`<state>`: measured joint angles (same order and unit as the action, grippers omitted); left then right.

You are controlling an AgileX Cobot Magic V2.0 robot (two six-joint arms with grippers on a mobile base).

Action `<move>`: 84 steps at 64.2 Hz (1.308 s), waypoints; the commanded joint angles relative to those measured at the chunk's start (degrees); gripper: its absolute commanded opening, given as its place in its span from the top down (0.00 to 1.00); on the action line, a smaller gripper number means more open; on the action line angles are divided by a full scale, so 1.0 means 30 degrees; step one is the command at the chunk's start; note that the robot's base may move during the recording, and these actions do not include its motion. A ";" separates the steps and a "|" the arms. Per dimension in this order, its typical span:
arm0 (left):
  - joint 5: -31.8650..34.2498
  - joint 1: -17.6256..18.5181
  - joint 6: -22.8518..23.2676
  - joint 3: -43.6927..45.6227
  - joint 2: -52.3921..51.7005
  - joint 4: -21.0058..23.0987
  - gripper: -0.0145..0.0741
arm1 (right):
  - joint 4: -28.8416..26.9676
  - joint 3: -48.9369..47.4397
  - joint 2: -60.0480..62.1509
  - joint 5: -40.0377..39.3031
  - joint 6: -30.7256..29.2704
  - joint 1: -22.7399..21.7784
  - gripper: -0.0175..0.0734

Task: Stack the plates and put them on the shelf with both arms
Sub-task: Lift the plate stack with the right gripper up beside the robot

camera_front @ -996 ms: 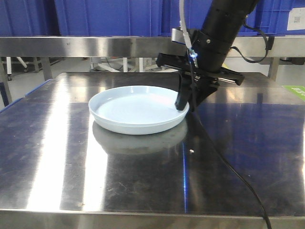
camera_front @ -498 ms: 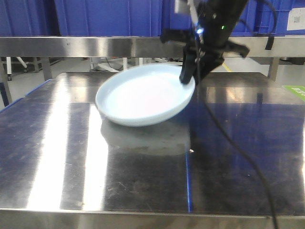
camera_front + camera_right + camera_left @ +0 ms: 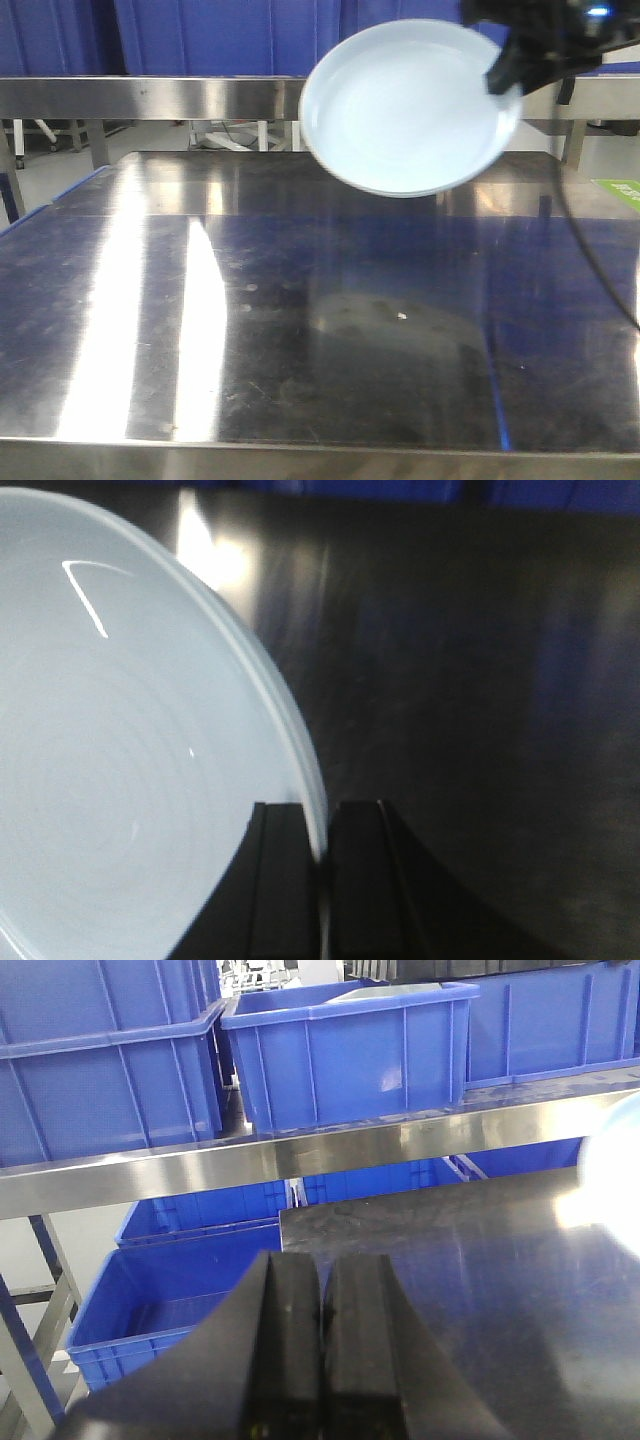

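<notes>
A pale blue-white plate [image 3: 405, 105] hangs tilted in the air above the far part of the steel tabletop [image 3: 300, 330], its inside facing the front camera. My right gripper [image 3: 500, 78] is shut on its right rim; the right wrist view shows the plate [image 3: 120, 780] with its rim pinched in my right gripper [image 3: 322, 830]. I cannot tell whether it is one plate or two stacked. My left gripper [image 3: 322, 1290] is shut and empty, facing the shelf [image 3: 300, 1155]. The plate's edge [image 3: 615, 1170] shows at the right of that view.
The shelf rail [image 3: 150, 97] runs behind the table with blue crates [image 3: 350, 1050] on it and more blue crates [image 3: 160, 1300] below. A black cable [image 3: 590, 250] hangs from the right arm over the table's right side.
My right gripper has lifted the plate off the tabletop, up and to the right, and tilted it so its inside faces the camera.
</notes>
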<state>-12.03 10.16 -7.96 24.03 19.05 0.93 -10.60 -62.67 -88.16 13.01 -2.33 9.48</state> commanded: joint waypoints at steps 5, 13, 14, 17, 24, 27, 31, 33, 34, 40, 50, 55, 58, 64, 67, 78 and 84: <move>0.1659 -0.0015 0.0067 0.0719 0.0138 0.0049 0.74 | -0.0045 0.3153 0.3868 -0.5464 -0.1860 -0.0996 0.75; 0.1659 -0.0015 0.0067 0.0719 0.0138 0.0049 0.74 | -0.0045 0.5845 0.5979 -0.7447 -0.2607 -0.1487 0.75; 0.1659 -0.0015 0.0067 0.0719 0.0138 0.0049 0.74 | -0.0045 0.6126 0.6242 -0.7651 -0.2607 -0.1537 0.75; 0.1659 -0.0015 0.0067 0.0719 0.0138 0.0049 0.74 | -0.0045 0.6937 0.7143 -0.8106 -0.2607 -0.1702 0.75; 0.1659 -0.0015 0.0067 0.0719 0.0138 0.0049 0.74 | -0.0045 0.8556 0.8944 -0.8586 -0.2607 -0.1866 0.75; 0.1659 -0.0015 0.0067 0.0719 0.0138 0.0049 0.74 | -0.0045 0.9268 0.9848 -0.8586 -0.2607 -0.1888 0.75; 0.1659 -0.0015 0.0067 0.0719 0.0138 0.0049 0.74 | -0.0117 1.0076 1.0746 -0.8586 -0.2581 -0.1888 0.75; 0.1659 -0.0015 0.0067 0.0719 0.0138 0.0049 0.74 | -0.0210 1.0472 1.1411 -0.8586 -0.2581 -0.1888 0.75; 0.1659 -0.0015 0.0067 0.0719 0.0138 0.0049 0.74 | -0.0294 1.0667 1.1672 -0.8586 -0.2581 -0.1888 0.75; 0.1659 -0.0015 0.0067 0.0719 0.0138 0.0049 0.74 | -0.1052 1.1909 1.3273 -0.8586 -0.2567 -0.1888 0.75; 0.1659 -0.0015 0.0067 0.0719 0.0138 0.0049 0.74 | -0.1400 1.3611 1.5874 -0.8586 -0.2567 -0.1865 0.75; 0.1659 -0.0015 0.0067 0.0719 0.0138 0.0049 0.74 | -0.1400 1.4259 1.7042 -0.8567 -0.2567 -0.1865 0.75; 0.1659 -0.0015 0.0067 0.0719 0.0138 0.0049 0.74 | -0.1400 1.4556 1.7613 -0.8567 -0.2567 -0.1865 0.75; 0.1659 -0.0015 0.0067 0.0719 0.0138 0.0049 0.74 | -0.1400 1.5014 1.8631 -0.8567 -0.2567 -0.1865 0.75; 0.1659 -0.0015 0.0067 0.0719 0.0138 0.0049 0.74 | -0.1400 1.5155 1.9006 -0.8567 -0.2567 -0.1865 0.75; 0.1659 -0.0015 0.0067 0.0719 0.0138 0.0049 0.74 | -0.1400 1.5330 2.0040 -0.8441 -0.2567 -0.1865 0.75; 0.1659 -0.0015 0.0067 0.0719 0.0138 0.0049 0.74 | -0.1400 1.5330 2.0085 -0.8441 -0.2567 -0.1865 0.75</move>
<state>-12.03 10.16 -7.96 24.03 19.05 0.93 -14.57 -15.04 -28.16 -6.59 -9.69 4.18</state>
